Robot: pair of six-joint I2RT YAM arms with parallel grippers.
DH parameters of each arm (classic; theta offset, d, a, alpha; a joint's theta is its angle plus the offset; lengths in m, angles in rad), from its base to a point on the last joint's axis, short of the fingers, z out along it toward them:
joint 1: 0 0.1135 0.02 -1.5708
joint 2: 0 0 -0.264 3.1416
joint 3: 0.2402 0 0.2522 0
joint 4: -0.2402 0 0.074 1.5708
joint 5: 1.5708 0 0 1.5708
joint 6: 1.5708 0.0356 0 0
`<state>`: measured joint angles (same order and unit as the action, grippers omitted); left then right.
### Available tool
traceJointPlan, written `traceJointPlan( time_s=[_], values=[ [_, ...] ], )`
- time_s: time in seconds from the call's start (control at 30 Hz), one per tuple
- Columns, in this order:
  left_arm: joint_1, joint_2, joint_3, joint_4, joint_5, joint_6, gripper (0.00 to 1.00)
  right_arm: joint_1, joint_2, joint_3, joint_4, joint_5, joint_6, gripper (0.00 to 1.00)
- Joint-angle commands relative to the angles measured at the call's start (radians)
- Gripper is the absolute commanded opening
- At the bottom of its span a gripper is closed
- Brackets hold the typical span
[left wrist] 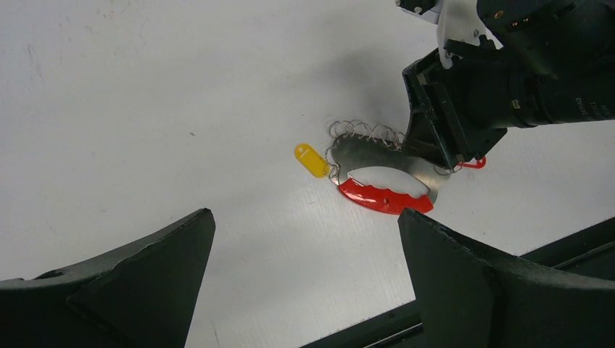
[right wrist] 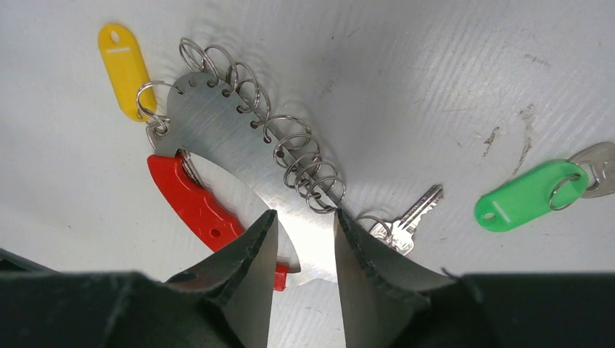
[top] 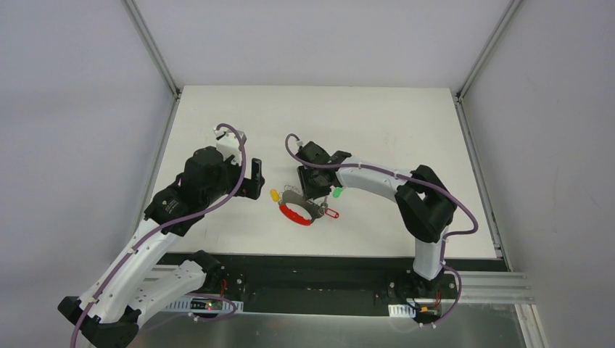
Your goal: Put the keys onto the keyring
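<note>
The keyring (right wrist: 210, 123), a grey metal crescent with a red grip and a row of wire rings (right wrist: 297, 156), lies flat on the table. My right gripper (right wrist: 304, 217) stands down over its near end, jaws part open across the crescent's width. A yellow-tagged key (right wrist: 123, 65) hangs from the ring at the far end. A bare silver key (right wrist: 406, 221) lies beside my right finger, and a green-tagged key (right wrist: 526, 194) lies loose to the right. The top view shows a red tag (top: 331, 214) by the keyring (top: 297, 210). My left gripper (left wrist: 304, 217) hovers wide open and empty, left of the keyring (left wrist: 381, 194).
The table's dark front edge (left wrist: 508, 250) runs just in front of the keyring. Grey enclosure walls (top: 87, 109) stand on both sides. Both arm bases sit on the rail (top: 319, 290) at the near edge.
</note>
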<state>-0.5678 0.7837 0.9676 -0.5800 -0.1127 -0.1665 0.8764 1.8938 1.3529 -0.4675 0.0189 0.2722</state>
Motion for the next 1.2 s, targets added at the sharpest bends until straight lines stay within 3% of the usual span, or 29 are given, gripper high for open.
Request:
traceJointPlan(
  time_s=[0.0,0.53,1.17],
  values=[
    [0.006,-0.012,-0.002,0.032,0.005,0.017,1.00,0.014,0.015,0.026,-0.018,0.080,-0.007,0.37],
    [0.006,-0.007,-0.002,0.032,0.005,0.017,1.00,0.041,0.063,0.030,-0.020,0.106,-0.040,0.36],
    [0.005,-0.005,-0.002,0.032,0.007,0.016,1.00,0.042,0.033,0.013,-0.034,0.227,-0.037,0.21]
  ],
)
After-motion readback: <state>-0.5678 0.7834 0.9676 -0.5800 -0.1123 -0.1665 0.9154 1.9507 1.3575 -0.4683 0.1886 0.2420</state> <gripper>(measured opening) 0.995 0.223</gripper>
